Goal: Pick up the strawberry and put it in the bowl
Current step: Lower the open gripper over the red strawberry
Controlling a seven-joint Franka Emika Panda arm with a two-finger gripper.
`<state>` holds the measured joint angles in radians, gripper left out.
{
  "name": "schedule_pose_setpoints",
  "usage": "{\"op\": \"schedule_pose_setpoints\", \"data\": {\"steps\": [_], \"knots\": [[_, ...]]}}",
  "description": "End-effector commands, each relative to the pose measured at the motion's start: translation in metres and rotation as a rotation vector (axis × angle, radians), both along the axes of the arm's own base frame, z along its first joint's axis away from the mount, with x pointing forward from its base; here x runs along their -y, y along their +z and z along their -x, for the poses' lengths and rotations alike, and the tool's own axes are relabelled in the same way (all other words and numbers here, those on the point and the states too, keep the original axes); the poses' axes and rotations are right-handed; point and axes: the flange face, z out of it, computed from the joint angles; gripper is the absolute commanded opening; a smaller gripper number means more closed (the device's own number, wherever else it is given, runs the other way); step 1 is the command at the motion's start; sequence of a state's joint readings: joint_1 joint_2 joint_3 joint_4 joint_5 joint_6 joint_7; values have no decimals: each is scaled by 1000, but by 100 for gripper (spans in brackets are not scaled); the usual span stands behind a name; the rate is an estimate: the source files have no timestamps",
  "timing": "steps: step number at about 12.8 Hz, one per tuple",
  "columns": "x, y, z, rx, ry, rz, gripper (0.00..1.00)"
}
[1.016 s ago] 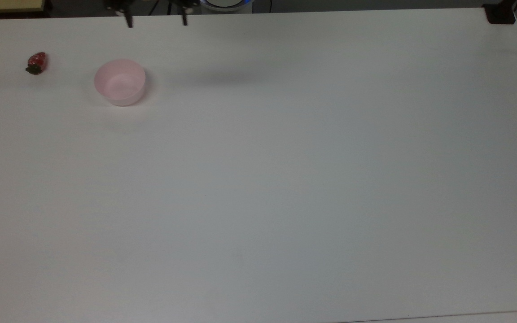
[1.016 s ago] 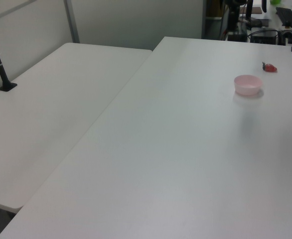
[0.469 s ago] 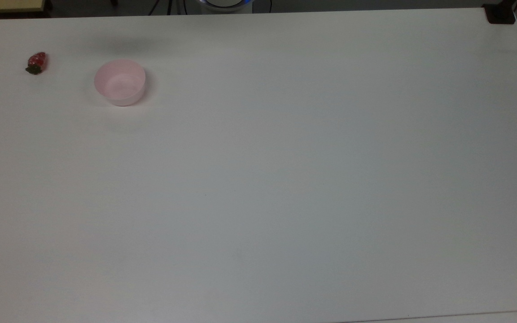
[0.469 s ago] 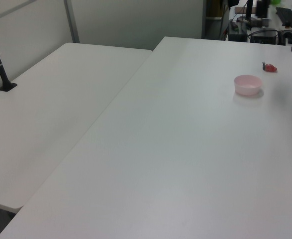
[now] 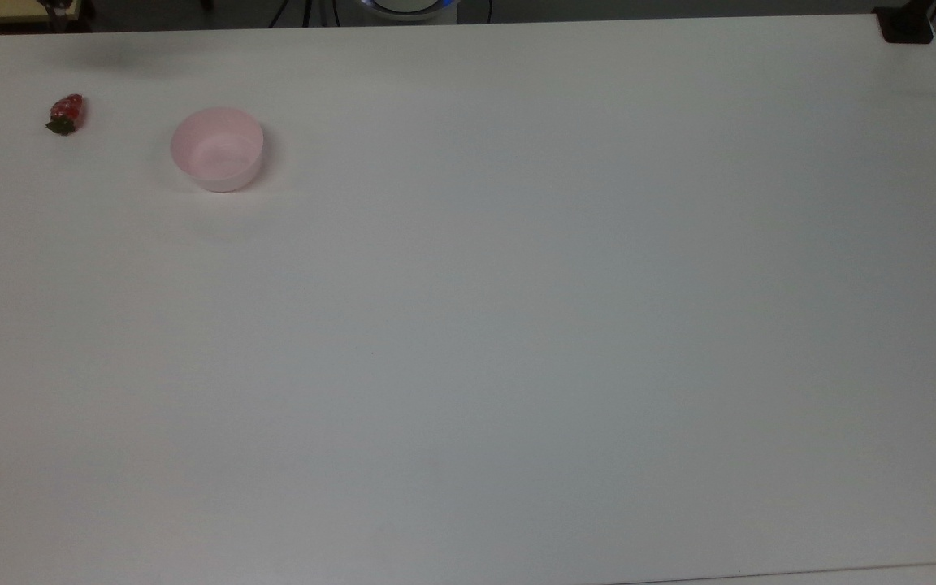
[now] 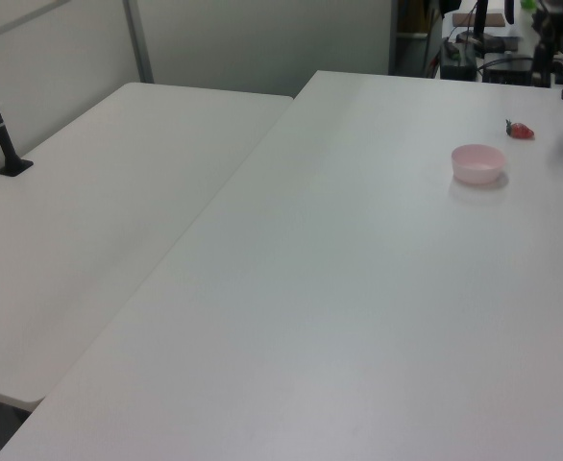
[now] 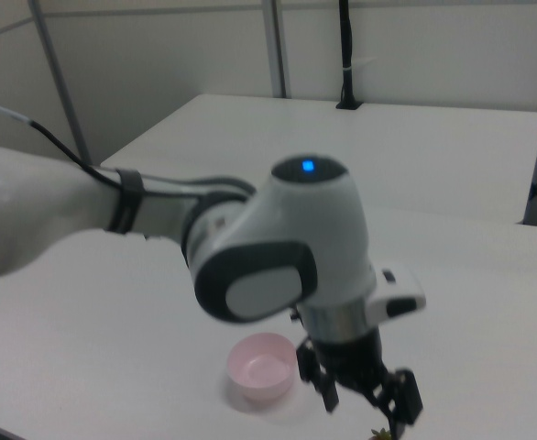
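The arm's shadow has slid toward the top view's left, nearer the strawberry (image 5: 67, 114) lying beside the bowl (image 5: 217, 149). Left view: both apart on the surface (image 6: 358, 288). Right view: hand (image 7: 365, 396) spread open, holding nothing, beside the bowl.

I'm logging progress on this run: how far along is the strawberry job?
Nothing is done yet: the strawberry lies on the table, apart from the bowl, which has nothing in it. In hand: the end effector hangs open beside the bowl in the right view, holding nothing. Left: grasp, lift, and drop it in the bowl.
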<state>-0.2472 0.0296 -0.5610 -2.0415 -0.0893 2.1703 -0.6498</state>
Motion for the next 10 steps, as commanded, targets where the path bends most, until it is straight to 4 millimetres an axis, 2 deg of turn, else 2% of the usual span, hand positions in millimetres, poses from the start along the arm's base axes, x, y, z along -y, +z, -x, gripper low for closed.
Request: {"op": "schedule_pose_setpoints", "data": {"steps": [1,4,6,10], "knots": [[9,-53,-4,-44,48,22,99],[11,-92,-15,-49,23,13,99],[6,-102,-22,-47,21,-5,99],[-4,-130,-42,-53,38,0,85]]}}
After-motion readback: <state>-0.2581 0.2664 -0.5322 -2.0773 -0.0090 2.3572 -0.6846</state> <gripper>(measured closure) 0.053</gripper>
